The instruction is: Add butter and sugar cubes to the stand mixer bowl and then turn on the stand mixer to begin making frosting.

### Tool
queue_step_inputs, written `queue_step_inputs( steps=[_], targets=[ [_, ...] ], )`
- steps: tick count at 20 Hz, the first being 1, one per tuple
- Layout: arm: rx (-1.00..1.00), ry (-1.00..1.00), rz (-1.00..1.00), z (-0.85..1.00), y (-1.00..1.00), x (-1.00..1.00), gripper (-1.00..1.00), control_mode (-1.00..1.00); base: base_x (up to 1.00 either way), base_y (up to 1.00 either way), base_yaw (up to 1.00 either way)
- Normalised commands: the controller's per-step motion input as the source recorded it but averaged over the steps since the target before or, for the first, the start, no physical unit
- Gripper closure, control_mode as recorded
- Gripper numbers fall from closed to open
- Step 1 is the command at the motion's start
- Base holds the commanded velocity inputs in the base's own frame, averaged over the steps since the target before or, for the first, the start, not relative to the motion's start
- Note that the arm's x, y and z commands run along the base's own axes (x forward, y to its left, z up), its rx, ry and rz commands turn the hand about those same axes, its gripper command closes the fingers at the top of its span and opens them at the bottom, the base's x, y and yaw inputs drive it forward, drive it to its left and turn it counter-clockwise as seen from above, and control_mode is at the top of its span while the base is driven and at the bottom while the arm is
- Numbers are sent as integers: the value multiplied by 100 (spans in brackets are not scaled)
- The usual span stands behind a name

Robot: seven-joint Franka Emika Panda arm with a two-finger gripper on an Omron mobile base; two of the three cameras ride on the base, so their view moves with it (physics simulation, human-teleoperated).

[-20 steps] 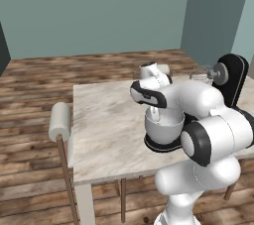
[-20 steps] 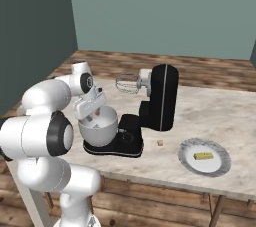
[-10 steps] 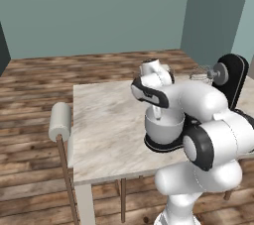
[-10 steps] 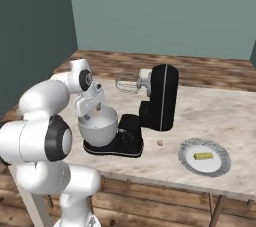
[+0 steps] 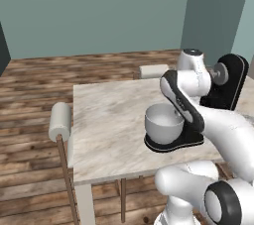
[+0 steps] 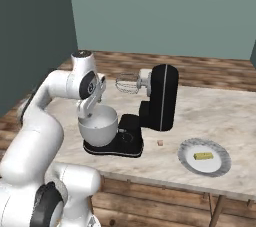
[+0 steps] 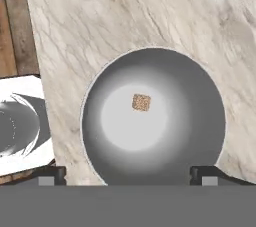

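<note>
The stand mixer bowl [image 7: 155,121] lies straight below my hand, and a small brown sugar cube [image 7: 141,102] rests on its bottom. My gripper [image 7: 128,176] is open and empty, its fingertips [image 7: 47,175] spread wide over the bowl's near rim. The bowl [image 6: 99,128] sits on the base of the black stand mixer [image 6: 162,96], whose head is tilted up with the whisk [image 6: 127,86] clear of the bowl. The butter [image 6: 203,156] lies on a flat plate [image 6: 220,163] at the table's right. Another sugar cube [image 6: 160,143] lies on the table between mixer and plate. In the left base view my arm crosses in front of the mixer.
The marble table [image 5: 109,120] has bare room left of the mixer. A chair with a rolled white back [image 5: 60,121] stands at the table's left edge, and another [image 5: 154,71] at the far side. Wooden floor surrounds the table.
My arm has changed posture, its elbow swinging away, while the hand stays over the bowl. The mixer, plate and butter have not moved.
</note>
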Motion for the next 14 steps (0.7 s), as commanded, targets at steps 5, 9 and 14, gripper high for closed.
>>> queue_step_inputs(
  steps=[5, 9, 14],
  targets=[
    [30, -57, 0, 37, -81, -99, -100, -100, 0, 0, 0],
    [35, -51, 0, 21, -100, -93, -100, -100, 0, 0, 0],
    [42, -30, -2, 23, -98, -78, -100, -100, 0, 0, 0]
  ],
)
